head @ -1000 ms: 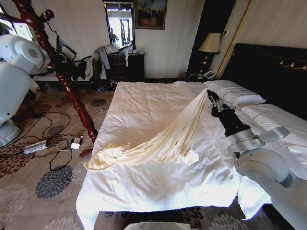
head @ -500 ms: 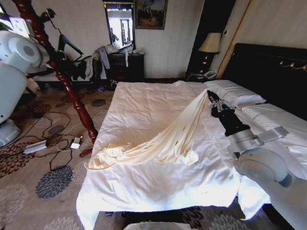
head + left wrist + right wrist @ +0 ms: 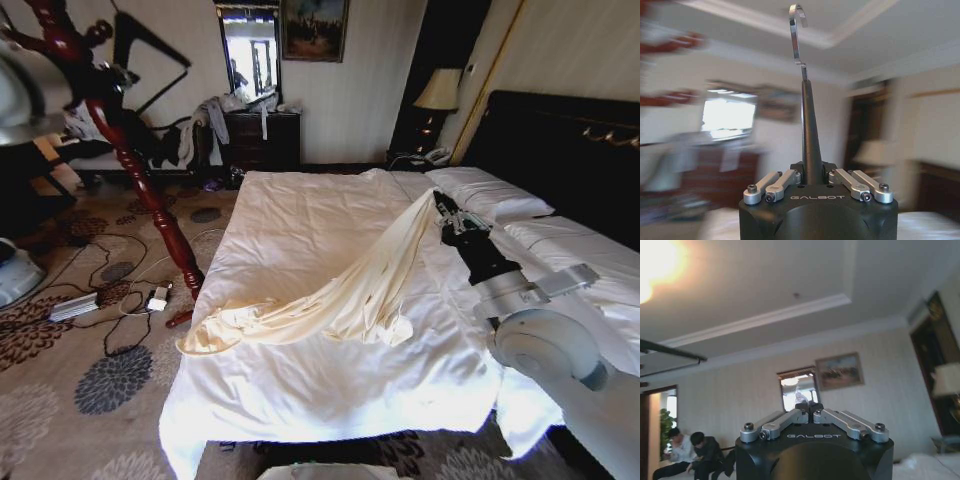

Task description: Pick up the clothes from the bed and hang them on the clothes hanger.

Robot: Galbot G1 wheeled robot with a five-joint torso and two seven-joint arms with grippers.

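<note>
- Shirt point(image 3: 340, 285): cream, lies stretched across the white bed point(image 3: 300, 380). One end is lifted toward the pillows; the other end trails to the bed's left edge, near the foot, bunched there.
- Right gripper point(image 3: 441, 206): over the bed by the pillows, at the raised end of the shirt. In the right wrist view its fingers point(image 3: 810, 407) meet at the tips, closed. The cloth between them is not visible in that view; in the head view the shirt rises straight to the gripper, consistent with a hold.
- Left gripper point(image 3: 812, 175): its fingers are clamped on one black arm of the hanger point(image 3: 807, 130), the silver hook standing up beyond the fingers.
- In the head view the hanger point(image 3: 150, 55) shows as a black triangle at upper left, beside the red-brown coat stand point(image 3: 140, 180), well apart from the shirt.
- Coat stand leans over the carpet left of the bed.
</note>
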